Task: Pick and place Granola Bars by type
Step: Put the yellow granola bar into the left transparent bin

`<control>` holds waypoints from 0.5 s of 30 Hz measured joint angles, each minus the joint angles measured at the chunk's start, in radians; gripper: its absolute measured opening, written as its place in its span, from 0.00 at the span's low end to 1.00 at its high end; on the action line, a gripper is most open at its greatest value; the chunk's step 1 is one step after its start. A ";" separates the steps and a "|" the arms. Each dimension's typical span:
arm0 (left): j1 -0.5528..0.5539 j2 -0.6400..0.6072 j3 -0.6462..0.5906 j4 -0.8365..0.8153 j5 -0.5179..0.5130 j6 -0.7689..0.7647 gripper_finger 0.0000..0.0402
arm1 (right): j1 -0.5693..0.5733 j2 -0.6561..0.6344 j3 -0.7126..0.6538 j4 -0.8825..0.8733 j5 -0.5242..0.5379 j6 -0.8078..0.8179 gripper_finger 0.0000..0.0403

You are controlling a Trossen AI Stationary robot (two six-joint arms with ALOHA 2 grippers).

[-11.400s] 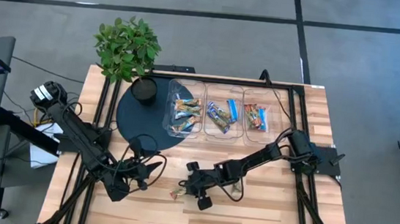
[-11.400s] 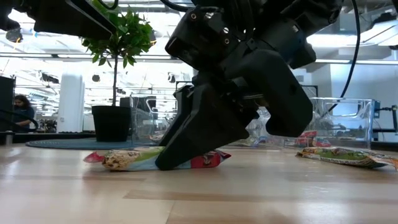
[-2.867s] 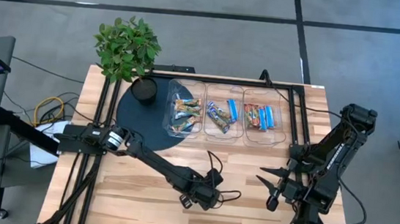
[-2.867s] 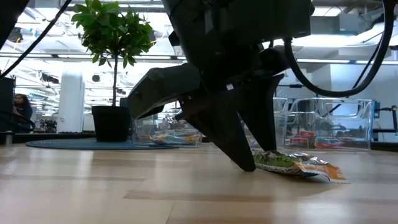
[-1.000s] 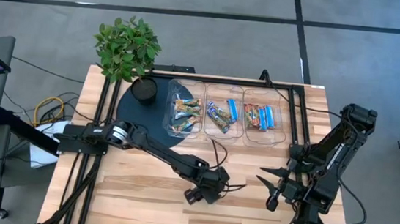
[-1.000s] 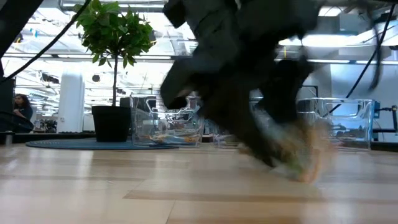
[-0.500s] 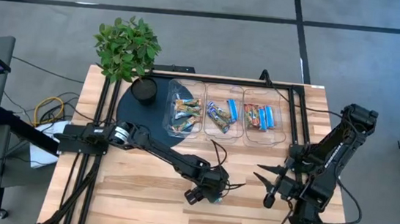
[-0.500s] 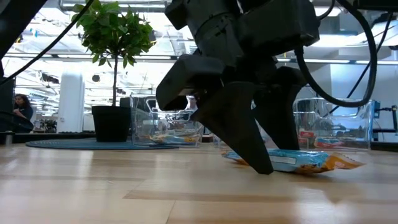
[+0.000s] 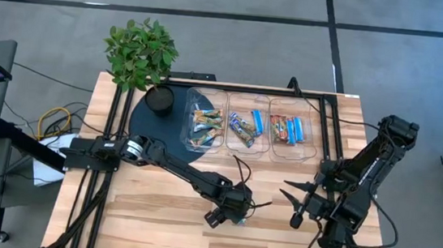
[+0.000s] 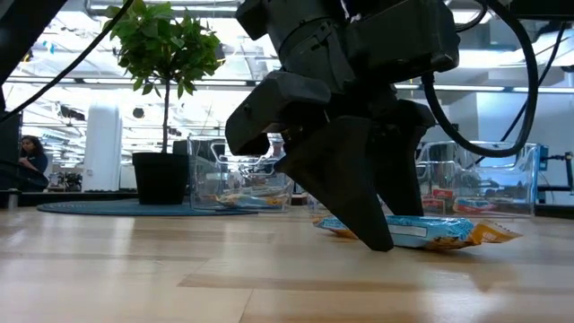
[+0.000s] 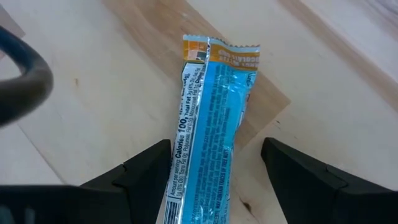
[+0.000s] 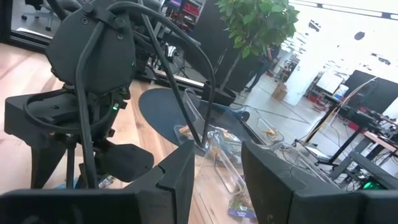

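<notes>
Left claw (image 11: 214, 177) astride blue bar (image 11: 205, 130)

Overhead looks straight down, low camera level across the table (image 9: 155, 215), both sharing the bins (image 9: 247, 126).

Blue bar (image 11: 208, 124) ran off the left wrist view's lower edge, near end unseen; in the high view it was mostly under the left gripper (image 9: 233, 213), only a sliver showing; in the low view the left gripper's fingers (image 10: 350, 193) covered its middle, wrapper text unreadable. Bars in the bins (image 9: 250, 102) were too small to count; bin contents in the low view sat behind the gripper. Right gripper (image 12: 211, 180) finger bases were cut off by the right wrist view's edge.
</notes>
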 joint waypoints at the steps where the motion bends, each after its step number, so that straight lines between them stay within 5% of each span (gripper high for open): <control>1: 0.000 0.000 0.000 -0.001 -0.005 -0.005 0.63 | 0.000 0.000 0.000 0.000 0.000 0.000 0.31; 15: -0.004 0.000 -0.002 -0.010 -0.033 -0.025 0.37 | 0.000 0.000 0.000 0.000 0.000 0.000 0.31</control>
